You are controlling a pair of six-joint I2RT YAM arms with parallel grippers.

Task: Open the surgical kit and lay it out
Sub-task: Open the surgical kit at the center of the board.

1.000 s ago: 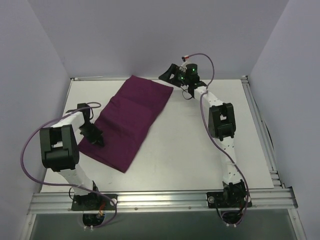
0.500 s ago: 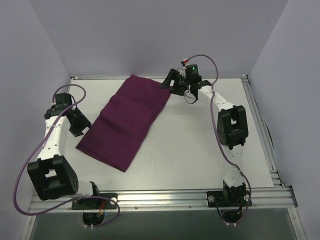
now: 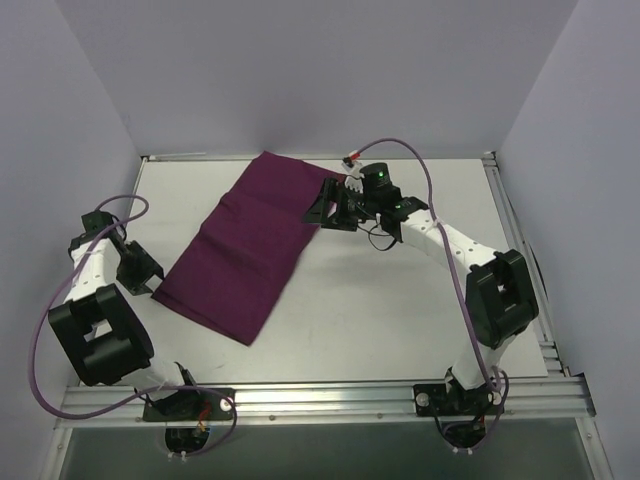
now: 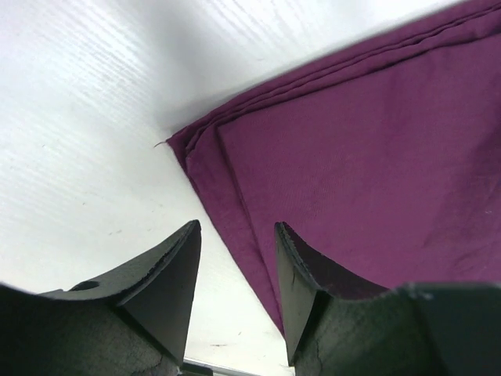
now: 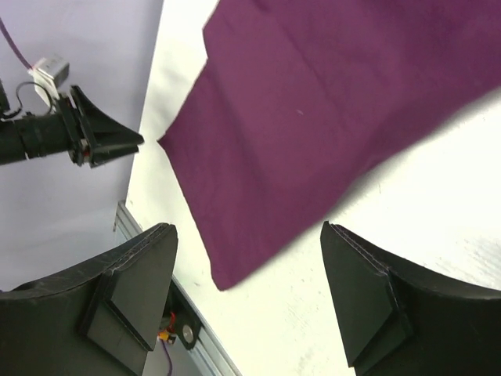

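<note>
Empty jaws lined up on the cloth wrap (image 3: 250, 240), I judge to unfold it.
It lies closed, diagonal from top centre to lower left; my left gripper (image 4: 236, 235), released, has backed off to face its left corner; my right gripper (image 5: 246, 231), spread wide, has risen and moved to its right edge.

The left arm (image 3: 88, 262) and the right arm (image 3: 440, 238) are white tube links joined by chunky black joint housings. A purple cable (image 3: 395, 141) trails loosely off each. A green light (image 3: 380, 176) glows on the right wrist. The left gripper (image 4: 236, 229) has matte black wedge fingers (image 4: 168, 274), seemingly rough-textured. Black bases (image 3: 455, 395) sit at the near edge of the desk (image 3: 370, 320).
</note>
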